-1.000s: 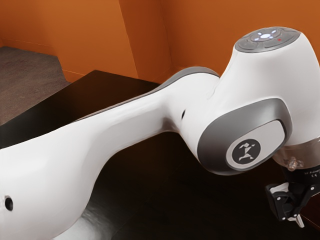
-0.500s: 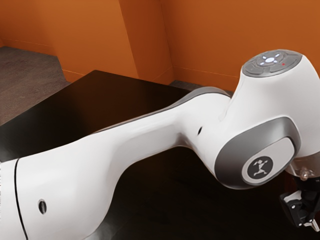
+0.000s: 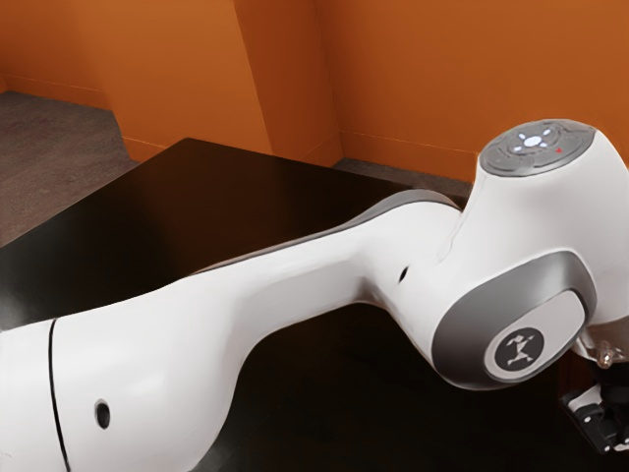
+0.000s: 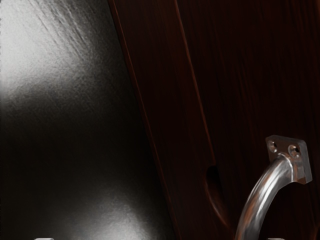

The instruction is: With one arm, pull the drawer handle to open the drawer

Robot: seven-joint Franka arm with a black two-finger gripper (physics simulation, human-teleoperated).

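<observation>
- Pincer [image 3: 600,425]: sits at the lower edge of the exterior view's right, below the white arm [image 3: 295,295] and over the black surface [image 3: 177,197]. Cannot tell whether it is spread or pressed together.
- Drawer handle [image 4: 265,192]: curved metal bar on a screwed mounting plate, fixed to the dark wood drawer front [image 4: 250,75]. In the wrist view it lies close under the hand.
- Progress: approach looks nearly complete, with the hand close to the handle.
- No grip on the handle is evident.
- Cannot tell whether the drawer front has come out at all.
- Remaining, by my judgement: close on the handle, then the whole pull.
</observation>
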